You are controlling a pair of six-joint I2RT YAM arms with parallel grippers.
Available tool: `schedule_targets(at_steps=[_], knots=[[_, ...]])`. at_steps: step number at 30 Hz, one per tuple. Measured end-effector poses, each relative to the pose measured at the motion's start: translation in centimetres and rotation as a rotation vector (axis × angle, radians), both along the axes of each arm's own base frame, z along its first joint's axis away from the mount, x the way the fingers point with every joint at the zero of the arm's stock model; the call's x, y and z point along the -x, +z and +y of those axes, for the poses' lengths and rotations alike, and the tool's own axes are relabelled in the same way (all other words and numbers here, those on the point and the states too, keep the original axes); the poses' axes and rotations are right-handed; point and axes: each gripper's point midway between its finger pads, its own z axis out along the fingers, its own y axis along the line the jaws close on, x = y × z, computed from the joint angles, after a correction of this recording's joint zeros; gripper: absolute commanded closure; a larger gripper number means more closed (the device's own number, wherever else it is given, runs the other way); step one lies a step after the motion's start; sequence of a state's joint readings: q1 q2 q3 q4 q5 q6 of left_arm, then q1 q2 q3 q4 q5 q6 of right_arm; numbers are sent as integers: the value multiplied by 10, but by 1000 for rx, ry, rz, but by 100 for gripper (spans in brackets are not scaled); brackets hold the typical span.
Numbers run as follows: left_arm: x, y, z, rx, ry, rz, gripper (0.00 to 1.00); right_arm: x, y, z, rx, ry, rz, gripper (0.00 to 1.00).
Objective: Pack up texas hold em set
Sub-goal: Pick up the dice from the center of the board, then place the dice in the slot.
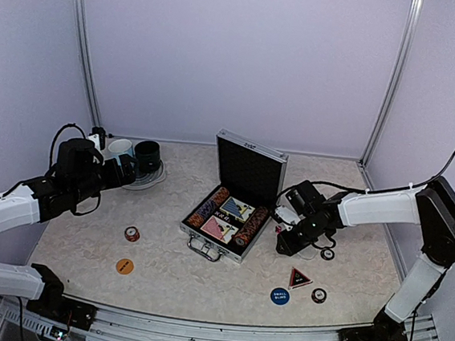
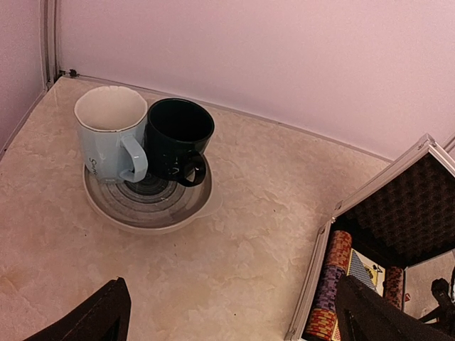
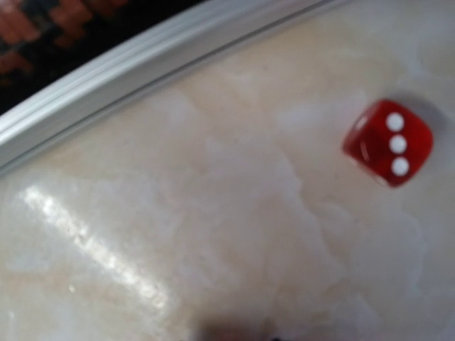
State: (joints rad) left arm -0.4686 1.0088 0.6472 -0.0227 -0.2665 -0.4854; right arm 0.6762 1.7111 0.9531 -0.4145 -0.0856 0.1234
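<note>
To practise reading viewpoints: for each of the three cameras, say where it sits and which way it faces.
Top external: high behind the bases, looking down over the table; left arm and right arm show.
Left wrist: on the left arm, facing the mugs on their plate; open jaws at bottom corners.
Right wrist: close above the table, facing down at a red die; jaws barely visible.
Shared: the case, in all three.

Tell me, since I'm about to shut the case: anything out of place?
Yes. Pieces lie loose on the table outside the open case: a red die beside its right rim, the triangle marker, blue button and orange button toward the near edge.
</note>
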Motion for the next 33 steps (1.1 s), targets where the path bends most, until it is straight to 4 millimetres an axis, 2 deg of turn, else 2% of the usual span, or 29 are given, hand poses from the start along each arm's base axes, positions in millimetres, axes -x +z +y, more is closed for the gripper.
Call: schedule_targets(at_steps=[11, 15, 22, 26, 29, 33], knots=[[0, 0, 0, -1, 2, 0, 1, -2, 3, 0, 7, 1, -7, 88], [0, 0, 1, -1, 3, -1, 1, -9, 20, 11, -10, 15, -39, 88], [0, 0, 1, -2, 3, -1, 1, -26, 90, 70, -118, 118, -185, 88], [0, 0, 1, -1, 4, -2, 1, -36, 118, 100, -159, 176, -246, 88], [0, 1, 1, 0, 4, -4, 1, -44, 119, 119, -164, 209, -261, 88], [1, 4, 2, 3, 6, -11, 1, -52, 98, 134, -128, 250, -246, 87]])
